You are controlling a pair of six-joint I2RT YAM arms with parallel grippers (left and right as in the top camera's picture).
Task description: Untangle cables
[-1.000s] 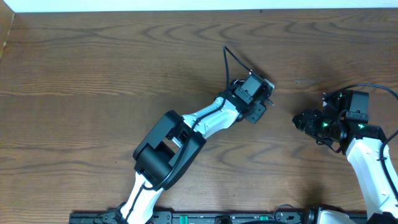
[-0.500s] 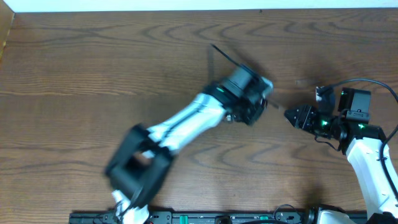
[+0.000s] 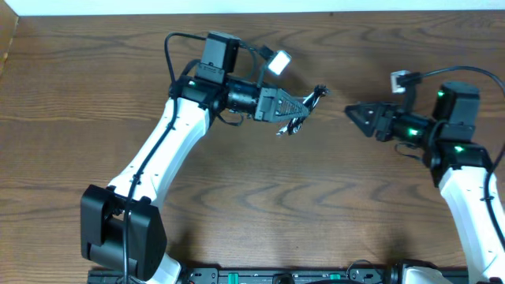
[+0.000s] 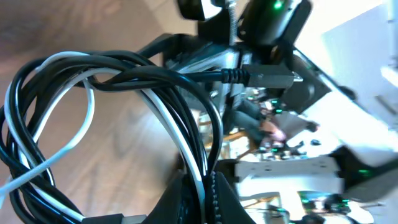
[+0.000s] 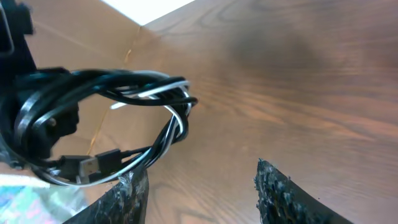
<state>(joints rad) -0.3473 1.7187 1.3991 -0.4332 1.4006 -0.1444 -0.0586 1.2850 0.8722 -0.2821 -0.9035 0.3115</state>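
The black cable (image 4: 186, 74) and the white cable (image 4: 87, 118) are looped together in one tangled bundle (image 3: 304, 109). My left gripper (image 4: 202, 199) is shut on several strands of the bundle and holds it in the air above the table (image 3: 237, 205), pointing right (image 3: 300, 106). My right gripper (image 3: 353, 113) faces it from the right, open and empty, a short gap away. In the right wrist view the bundle (image 5: 143, 93) hangs ahead and left of the open fingers (image 5: 202, 186), with a plug end (image 5: 93, 165) near the left finger.
The wooden table (image 5: 298, 93) lies under both arms. The left arm (image 3: 170, 150) stretches from the front edge up to the back. A thicker black wire (image 3: 458, 71) loops over the right arm. A pale wall edge (image 3: 252, 6) runs along the back.
My left arm has swung back and up, lifting the bundle off the table and turning to point right. My right gripper has moved left and up toward the bundle.
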